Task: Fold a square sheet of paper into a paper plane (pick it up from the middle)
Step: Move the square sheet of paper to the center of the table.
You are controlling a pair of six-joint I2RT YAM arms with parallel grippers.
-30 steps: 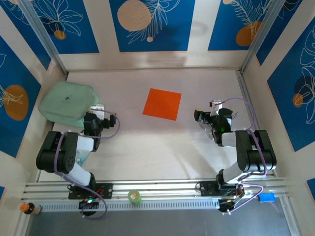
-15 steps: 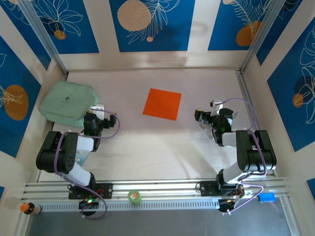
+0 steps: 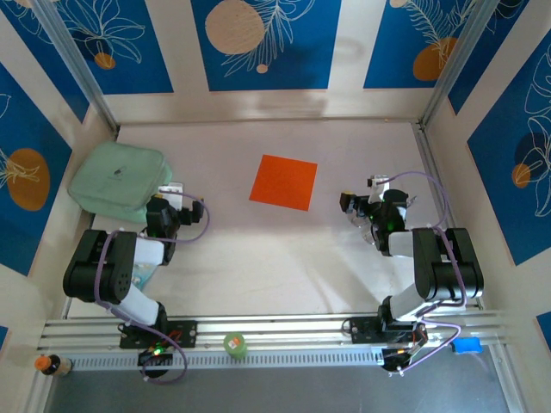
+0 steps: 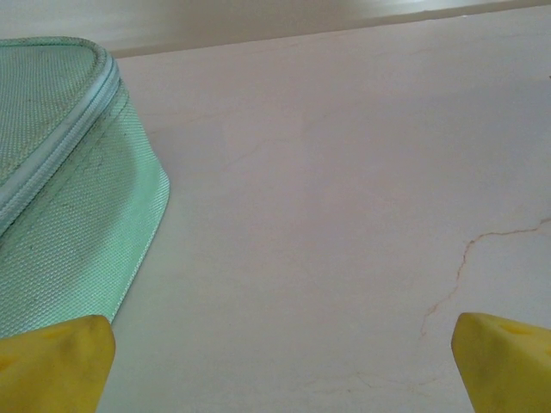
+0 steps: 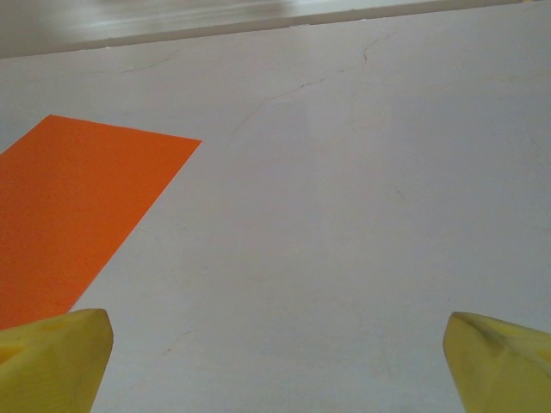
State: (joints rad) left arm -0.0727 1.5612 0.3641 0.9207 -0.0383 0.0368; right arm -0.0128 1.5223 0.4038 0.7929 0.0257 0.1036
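From above, nearest: a metal rail (image 3: pixel 275 331) along the near edge of the tabletop (image 3: pixel 258 258). On it, a small green round object (image 3: pixel 234 345) between the two arm bases. At far left, a tiny orange-capped bottle (image 3: pixel 50 366); at far right, a blue block (image 3: pixel 466 345). Any label too small to read.

Further in: the left gripper (image 3: pixel 170 191) just beside the pale green pad (image 3: pixel 116 176). The right gripper (image 3: pixel 351 209) to the right of the square sheet of paper (image 3: pixel 283 182), near it but apart. Hard to judge either jaw gap from that height.

Settled by the wrist cameras: left gripper (image 4: pixel 277 366) spread wide, yellow fingertips (image 4: pixel 52 361) at the two lower corners, bare tabletop between, nothing held. Same for the right gripper (image 5: pixel 275 361): spread wide, holding nothing. Ahead of its lower-left fingertip, one corner of the sheet (image 5: pixel 77 215), flat and uncreased.

Added by the left wrist camera: woven mesh fabric and a piped, zip-like seam on the pad (image 4: pixel 60 198), closed, contents hidden. Also hairline cracks in the tabletop.

Farthest, from above: the sheet flat on the tabletop between the grippers, slightly turned. Behind it, blue wall panels (image 3: pixel 258 43) with white leaf drawings and orange discs.
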